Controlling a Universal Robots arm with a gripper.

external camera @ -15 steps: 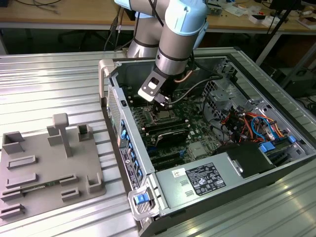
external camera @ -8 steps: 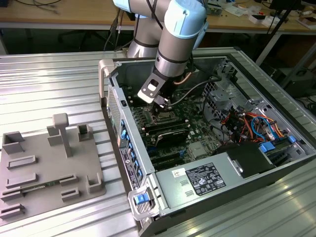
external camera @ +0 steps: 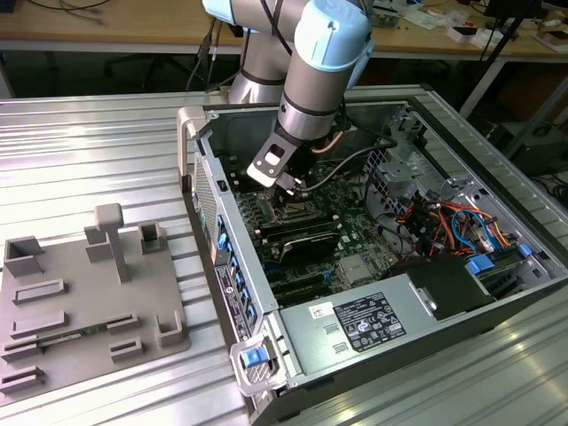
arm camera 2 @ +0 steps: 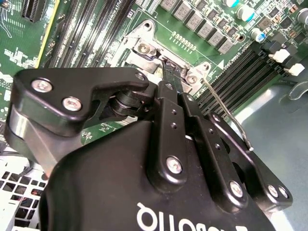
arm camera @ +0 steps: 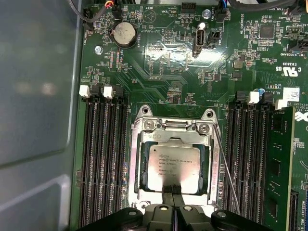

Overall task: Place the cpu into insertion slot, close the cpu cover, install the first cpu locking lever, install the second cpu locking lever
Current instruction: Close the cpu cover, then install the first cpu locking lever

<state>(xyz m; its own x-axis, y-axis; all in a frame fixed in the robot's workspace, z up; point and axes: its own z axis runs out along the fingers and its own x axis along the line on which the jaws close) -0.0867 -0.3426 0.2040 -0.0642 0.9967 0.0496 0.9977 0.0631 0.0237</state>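
First wrist view is showing my gripper (arm camera: 172, 196) clenched empty at the cpu cover (arm camera: 142, 159) rim, the cpu (arm camera: 173, 166) lying at my twelve o'clock.

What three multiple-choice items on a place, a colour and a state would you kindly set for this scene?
1. Where is the cpu? A in the socket; B beside the socket; C under the socket.
2. What colour is the motherboard? A red; B green; C white.
3. The cover is: A upright; B missing; C flat around the cpu.
Key: A, the cpu sits inside the socket; B, the motherboard is green; C, the cover frames the cpu, lying flat.
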